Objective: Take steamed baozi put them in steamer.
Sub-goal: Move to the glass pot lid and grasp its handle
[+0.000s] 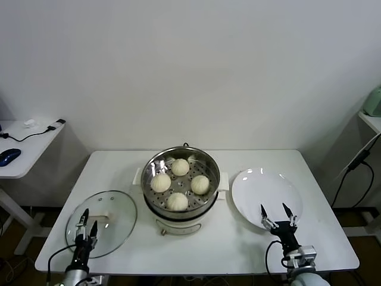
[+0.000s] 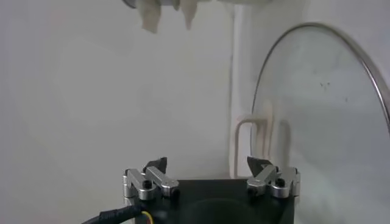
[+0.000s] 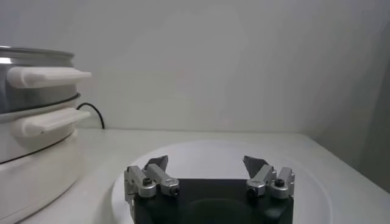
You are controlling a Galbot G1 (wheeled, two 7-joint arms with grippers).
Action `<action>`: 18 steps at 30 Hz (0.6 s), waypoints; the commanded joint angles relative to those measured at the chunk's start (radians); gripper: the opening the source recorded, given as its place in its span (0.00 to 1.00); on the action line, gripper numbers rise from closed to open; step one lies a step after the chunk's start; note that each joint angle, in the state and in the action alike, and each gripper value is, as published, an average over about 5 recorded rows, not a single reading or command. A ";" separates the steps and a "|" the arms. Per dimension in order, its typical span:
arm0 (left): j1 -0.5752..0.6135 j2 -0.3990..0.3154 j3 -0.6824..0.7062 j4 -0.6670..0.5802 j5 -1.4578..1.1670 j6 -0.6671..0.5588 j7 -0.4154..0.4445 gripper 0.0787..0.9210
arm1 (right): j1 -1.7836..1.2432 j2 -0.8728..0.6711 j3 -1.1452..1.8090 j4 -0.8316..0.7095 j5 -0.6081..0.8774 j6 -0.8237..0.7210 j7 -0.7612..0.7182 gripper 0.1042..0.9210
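The right tool [image 1: 278,213] hangs over the near edge of the bare white plate [image 1: 256,182], its two dark fingertips [image 3: 157,163] spread wide with nothing between them; the right wrist view shows plate surface ahead of it and the steamer at the left. The left tool [image 1: 85,221] is moving over the near part of the glass lid [image 1: 116,205] lying flat on the tabletop [image 1: 113,167], likewise spread and empty.

All four steamed baozi [image 1: 180,167] already sit in the steamer [image 1: 153,164], arranged in a ring on its perforated floor, apart from one another as far as the head view shows. The plate holds none, so the loading looks complete.

Should a bun need moving, I judge it light and soft, with a smooth, possibly tacky skin that dents or tears under a hard squeeze. The best hold would be low across the widest part of the dome, closing gently from above. The steamer's steel wall stands close to each bun, so an outer fingertip could catch on it.
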 commanded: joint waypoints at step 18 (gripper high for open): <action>-0.123 -0.005 0.022 0.168 0.062 0.013 -0.048 0.67 | -0.006 0.011 -0.003 0.007 -0.032 -0.006 -0.003 0.88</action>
